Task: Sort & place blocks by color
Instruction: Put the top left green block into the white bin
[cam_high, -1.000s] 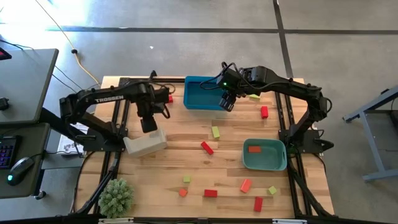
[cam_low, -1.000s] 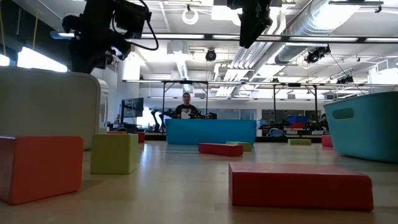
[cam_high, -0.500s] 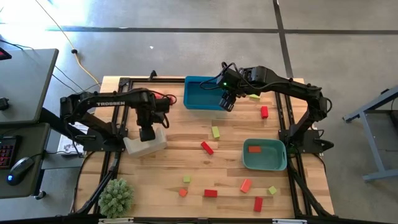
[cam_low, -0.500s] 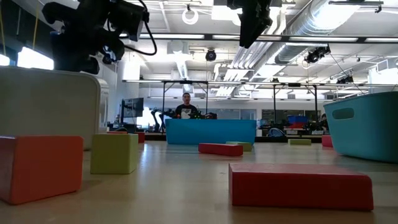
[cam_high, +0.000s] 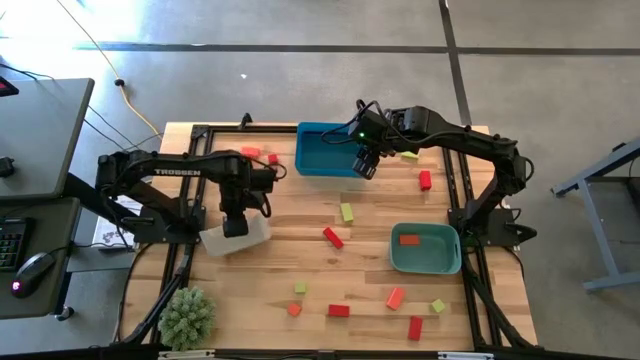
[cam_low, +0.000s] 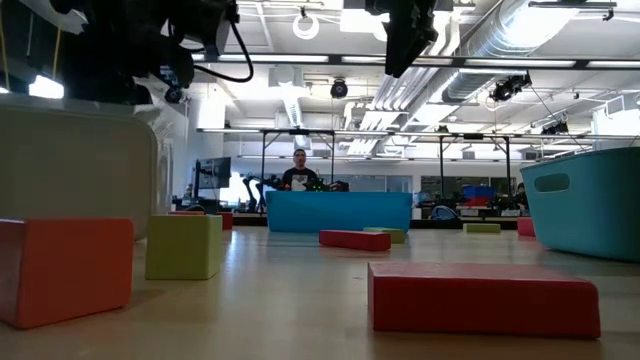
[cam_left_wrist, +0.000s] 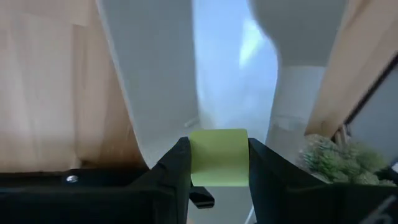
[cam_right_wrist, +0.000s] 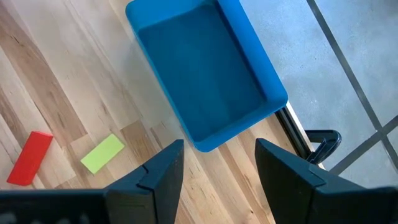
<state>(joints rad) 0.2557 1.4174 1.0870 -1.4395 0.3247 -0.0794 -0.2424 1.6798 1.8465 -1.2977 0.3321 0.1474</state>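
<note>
Yellow-green block clamped in left gripper over one beige tray, right gripper open

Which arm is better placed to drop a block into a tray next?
Left. The left gripper is shut on a yellow-green block right above the beige tray. The right gripper hangs open and empty by the blue tray.
</note>
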